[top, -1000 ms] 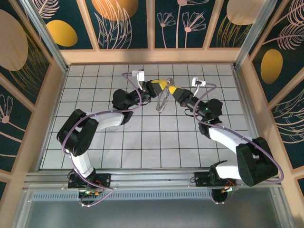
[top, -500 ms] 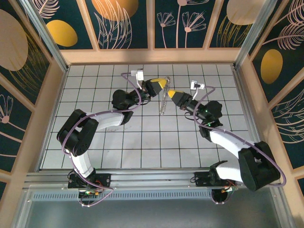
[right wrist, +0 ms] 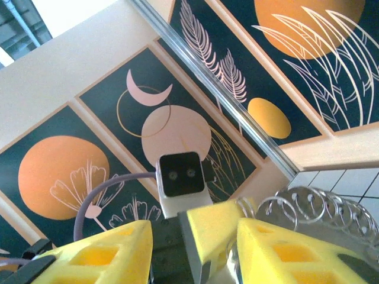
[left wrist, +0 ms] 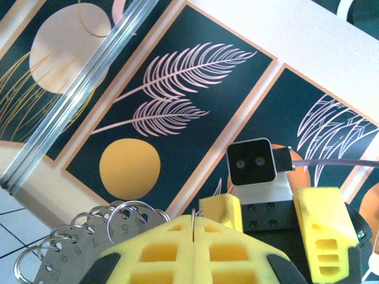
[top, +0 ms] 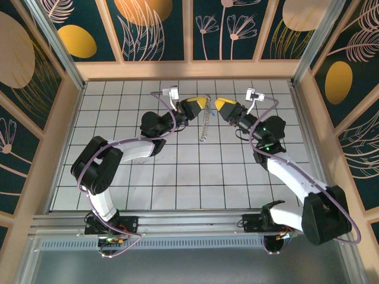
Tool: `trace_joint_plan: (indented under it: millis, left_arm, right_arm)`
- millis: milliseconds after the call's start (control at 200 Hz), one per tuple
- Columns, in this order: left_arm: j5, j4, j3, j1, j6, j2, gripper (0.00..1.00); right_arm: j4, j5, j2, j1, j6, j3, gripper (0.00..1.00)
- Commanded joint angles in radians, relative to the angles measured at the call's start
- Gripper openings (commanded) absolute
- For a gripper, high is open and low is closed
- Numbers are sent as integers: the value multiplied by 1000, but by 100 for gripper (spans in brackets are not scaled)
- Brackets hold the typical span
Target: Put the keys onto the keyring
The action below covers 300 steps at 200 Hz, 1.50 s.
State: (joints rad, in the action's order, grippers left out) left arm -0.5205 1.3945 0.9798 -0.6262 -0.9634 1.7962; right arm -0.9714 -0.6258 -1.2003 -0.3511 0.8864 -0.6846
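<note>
Keyring (top: 204, 125): a thin metal plate with lots of little shiny loops, is hanging over the white tiled table (top: 177, 177).
Left gripper (top: 202, 104): its soft yellow foam pads (left wrist: 160, 254) are squeezing one of the keyring's loops — shut tight.
Right gripper (top: 221, 105): is sitting just beside the keyring — jaws apart, holding nothing.
</note>
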Motion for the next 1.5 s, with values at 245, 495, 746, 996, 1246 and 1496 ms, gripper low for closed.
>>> trace_joint_plan:
  millis: [245, 495, 746, 996, 1246, 1496]
  left_arm:
    - [39, -23, -24, 5, 7, -13, 0]
    - [37, -20, -21, 6, 5, -9, 0]
    - [41, -18, -23, 6, 5, -12, 0]
    - [42, -14, -24, 6, 4, -11, 0]
    - [43, -14, -20, 6, 3, -5, 0]
    - [42, -11, -17, 6, 2, -3, 0]
  right_arm:
    - [-121, -31, -126, -10, 72, -76, 42]
    - [-127, -24, -157, -31, 68, -77, 41]
    - [-139, 0, -162, -32, 65, -38, 40]
    - [-138, 11, -163, -33, 64, -14, 39]
    - [-146, 5, -178, -42, 66, -13, 30]
    - [-150, 0, -202, -57, 66, -24, 21]
